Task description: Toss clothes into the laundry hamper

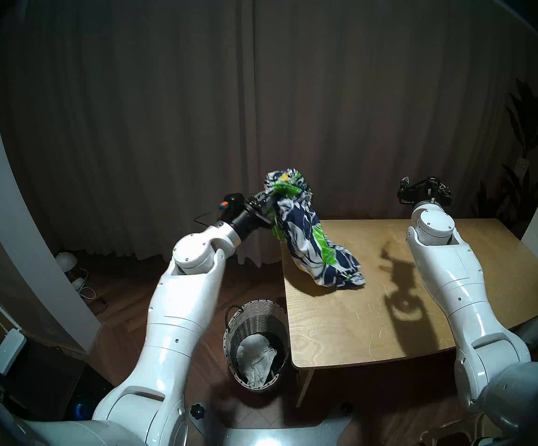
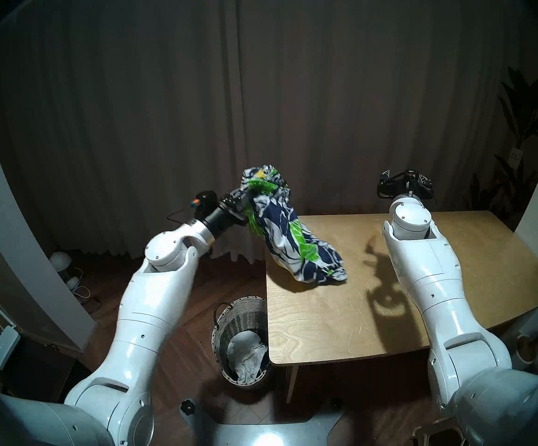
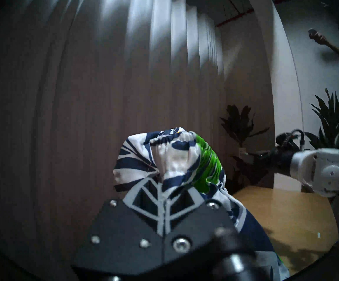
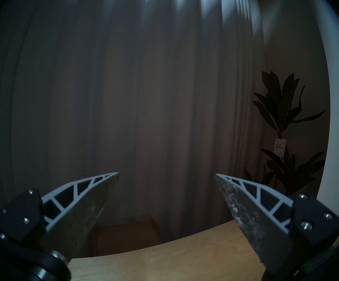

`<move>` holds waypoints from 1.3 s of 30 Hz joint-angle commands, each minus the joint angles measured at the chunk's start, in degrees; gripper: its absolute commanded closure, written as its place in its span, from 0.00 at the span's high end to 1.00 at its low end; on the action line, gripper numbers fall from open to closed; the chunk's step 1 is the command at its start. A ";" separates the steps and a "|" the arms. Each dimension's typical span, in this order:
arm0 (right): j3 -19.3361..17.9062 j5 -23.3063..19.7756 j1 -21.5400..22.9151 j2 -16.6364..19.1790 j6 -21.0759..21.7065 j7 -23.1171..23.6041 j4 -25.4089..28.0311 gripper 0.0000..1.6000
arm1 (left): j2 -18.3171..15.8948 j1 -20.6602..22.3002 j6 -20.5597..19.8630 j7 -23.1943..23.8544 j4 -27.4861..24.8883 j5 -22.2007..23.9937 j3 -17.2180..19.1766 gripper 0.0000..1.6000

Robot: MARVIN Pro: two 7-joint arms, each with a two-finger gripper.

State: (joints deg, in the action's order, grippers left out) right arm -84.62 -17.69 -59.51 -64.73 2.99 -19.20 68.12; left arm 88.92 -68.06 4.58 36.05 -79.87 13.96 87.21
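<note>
Left gripper (image 1: pixel 269 201) jaws clamped on bunched waistband of leaf-print shorts (image 1: pixel 312 239), held up above worktop (image 1: pixel 389 307) left edge. Lower part of shorts trails down onto worktop, not yet clear. Woven laundry hamper (image 1: pixel 254 313) on floor just beside worktop's near-left corner, below left arm. White garment (image 1: pixel 254 355) already inside; dark cloth beside it possibly second garment, cannot tell. Right gripper (image 4: pixel 167 174) jaws spread wide, empty, hovering over worktop's far right. Judgement: last garment in hand; carry over hamper and release left.
</note>
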 commanded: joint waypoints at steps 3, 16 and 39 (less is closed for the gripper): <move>-0.46 0.18 0.82 0.42 -0.44 -0.18 1.64 1.00 | -1.11 2.63 2.39 1.29 -7.72 2.25 3.01 0.00; -0.59 0.20 0.44 0.46 -0.22 -0.46 2.32 1.00 | -5.73 0.63 -4.44 -5.55 -9.75 -5.01 6.19 0.00; -0.47 0.09 0.36 0.55 -0.15 -0.72 2.49 1.00 | -4.87 -1.91 -2.26 -9.59 6.95 -10.34 6.18 0.00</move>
State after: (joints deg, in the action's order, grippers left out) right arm -85.06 -17.63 -59.89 -64.29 3.00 -20.10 69.25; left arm 81.90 -67.49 0.40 26.10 -74.69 2.55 94.07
